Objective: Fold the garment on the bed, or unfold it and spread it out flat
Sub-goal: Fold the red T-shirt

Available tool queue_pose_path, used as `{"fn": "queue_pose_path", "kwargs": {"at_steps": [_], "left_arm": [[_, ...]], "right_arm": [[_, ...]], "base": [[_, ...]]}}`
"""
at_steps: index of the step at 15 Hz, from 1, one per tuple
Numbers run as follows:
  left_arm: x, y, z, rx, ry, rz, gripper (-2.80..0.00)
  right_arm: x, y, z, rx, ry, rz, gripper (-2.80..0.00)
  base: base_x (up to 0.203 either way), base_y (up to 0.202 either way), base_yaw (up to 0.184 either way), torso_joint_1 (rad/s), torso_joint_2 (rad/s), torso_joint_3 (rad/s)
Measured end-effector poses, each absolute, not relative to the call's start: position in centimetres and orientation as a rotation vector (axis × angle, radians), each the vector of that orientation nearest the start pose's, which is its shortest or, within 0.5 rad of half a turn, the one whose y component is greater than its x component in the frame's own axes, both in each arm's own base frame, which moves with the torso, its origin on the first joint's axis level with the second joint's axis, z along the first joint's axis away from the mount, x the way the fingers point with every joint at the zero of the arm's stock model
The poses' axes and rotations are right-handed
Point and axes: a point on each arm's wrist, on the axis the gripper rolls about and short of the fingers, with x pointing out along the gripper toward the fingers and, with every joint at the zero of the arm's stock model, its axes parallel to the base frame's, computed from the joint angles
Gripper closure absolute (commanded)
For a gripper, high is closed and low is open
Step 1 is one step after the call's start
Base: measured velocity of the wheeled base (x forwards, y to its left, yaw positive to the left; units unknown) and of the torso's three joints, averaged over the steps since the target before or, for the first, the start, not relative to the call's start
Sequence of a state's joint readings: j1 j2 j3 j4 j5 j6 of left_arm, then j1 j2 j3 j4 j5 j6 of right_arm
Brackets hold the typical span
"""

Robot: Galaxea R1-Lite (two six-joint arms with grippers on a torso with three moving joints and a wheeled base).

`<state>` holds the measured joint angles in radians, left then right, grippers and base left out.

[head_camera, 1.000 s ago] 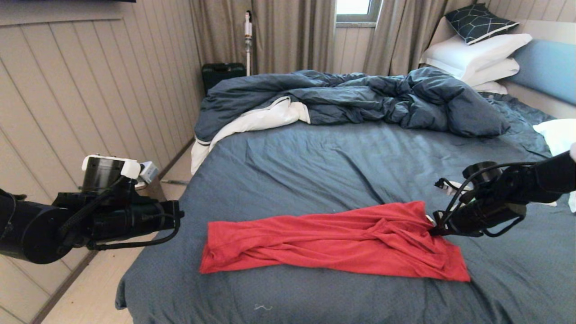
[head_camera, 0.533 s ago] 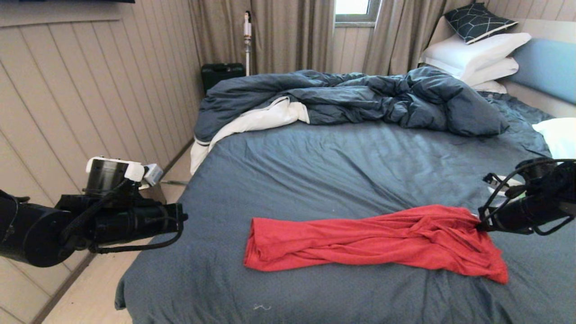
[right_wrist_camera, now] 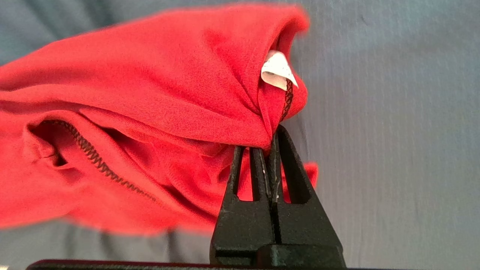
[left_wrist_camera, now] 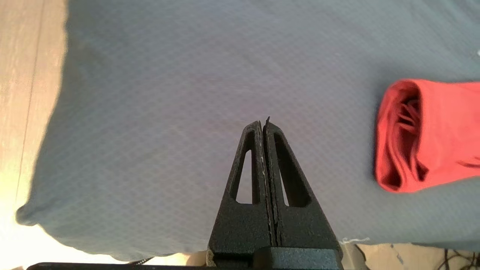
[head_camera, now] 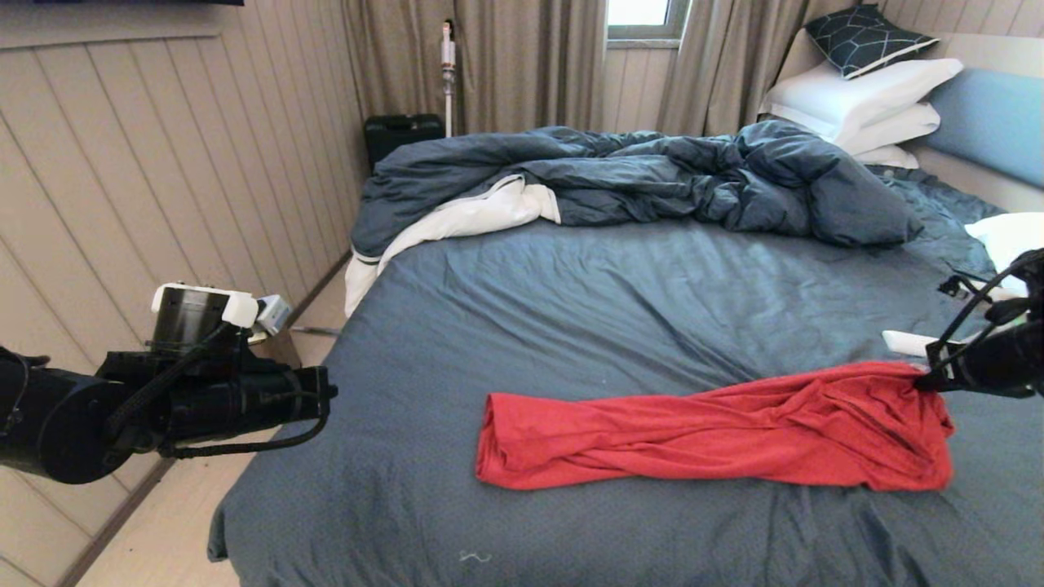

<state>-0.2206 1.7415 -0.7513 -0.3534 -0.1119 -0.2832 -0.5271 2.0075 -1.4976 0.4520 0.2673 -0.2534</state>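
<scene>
- Head view: we saw the shirt (head_camera: 718,436) lying on the near part of the bed (head_camera: 587,302), bunched into a long, twisted band running across it, its right end lifted slightly.
- We found the right gripper (head_camera: 926,381) at that right end, fingers pressed together on a fold of the red cloth, near the right edge of the view.
- Right wrist view: we confirmed the right gripper (right_wrist_camera: 270,144) pinching the shirt (right_wrist_camera: 150,123) at a seam; a small white tag (right_wrist_camera: 276,71) showed just beyond the fingertips, inside the fold.
- We noted the left gripper (head_camera: 330,394) held over the left edge of the bed, its fingers above the sheet, well apart from the shirt.
- Left wrist view: we saw the left gripper (left_wrist_camera: 264,123) with its fingers pressed together and holding nothing, above bare sheet, the rolled left end of the shirt (left_wrist_camera: 423,135) off to one side.
- We saw a crumpled dark blue duvet (head_camera: 636,179) heaped across the far part of the bed, and white pillows (head_camera: 864,102) stacked against the headboard (head_camera: 991,122).
</scene>
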Motion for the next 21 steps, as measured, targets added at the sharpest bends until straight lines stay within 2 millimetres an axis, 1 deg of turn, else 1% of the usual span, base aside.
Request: {"fn": "queue_pose_path", "kwargs": {"at_steps": [1,4,6,8,9,11,13,14,15,18,19,21], "left_arm": [[28.4,-6.6,13.0,-0.237,0.677,-0.227,0.0],[28.4,-6.5,13.2,-0.238,0.674,-0.226,0.0],[28.3,-6.6,13.2,-0.237,0.672,-0.23,0.0],[28.3,-6.5,13.2,-0.236,0.672,-0.227,0.0],[28.3,-6.5,13.2,-0.235,0.672,-0.226,0.0],[28.2,-6.6,13.2,-0.234,0.673,-0.231,0.0],[28.2,-6.5,13.1,-0.234,0.676,-0.229,0.0],[28.1,-6.5,13.1,-0.234,0.678,-0.231,0.0],[28.1,-6.5,13.1,-0.234,0.679,-0.233,0.0],[27.9,-6.6,13.1,-0.234,0.681,-0.238,0.0],[27.9,-6.5,13.1,-0.234,0.682,-0.238,0.0],[27.7,-6.9,12.9,-0.229,0.689,-0.248,0.0]], "right_arm": [[32.8,-16.5,17.9,0.126,0.899,-0.081,0.0],[33.5,-10.4,20.6,0.096,0.87,0.054,0.0],[34.1,-5.7,22.6,0.077,0.853,0.156,0.0],[34.5,-0.4,24.7,0.06,0.843,0.276,0.0],[34.5,2.1,25.3,0.054,0.856,0.333,0.0],[34.2,6.8,25.9,0.038,0.888,0.438,0.0],[33.9,11.4,25.7,0.006,0.916,0.531,0.0],[34.0,13.4,25.3,-0.016,0.926,0.56,0.0],[34.4,14.9,24.7,-0.04,0.931,0.567,0.0],[35.7,18.6,22.3,-0.1,0.931,0.589,0.0],[35.8,19.6,21.5,-0.111,0.939,0.603,0.0],[36.5,20.6,20.5,-0.117,0.921,0.617,0.0]], "base": [[0.0,0.0,0.0,0.0,0.0,0.0],[0.0,0.0,0.0,0.0,0.0,0.0],[0.0,0.0,0.0,0.0,0.0,0.0],[0.0,0.0,0.0,0.0,0.0,0.0],[0.0,0.0,0.0,0.0,0.0,0.0],[0.0,0.0,0.0,0.0,0.0,0.0],[0.0,0.0,0.0,0.0,0.0,0.0],[0.0,0.0,0.0,0.0,0.0,0.0],[0.0,0.0,0.0,0.0,0.0,0.0],[0.0,0.0,0.0,0.0,0.0,0.0],[0.0,0.0,0.0,0.0,0.0,0.0],[0.0,0.0,0.0,0.0,0.0,0.0]]}}
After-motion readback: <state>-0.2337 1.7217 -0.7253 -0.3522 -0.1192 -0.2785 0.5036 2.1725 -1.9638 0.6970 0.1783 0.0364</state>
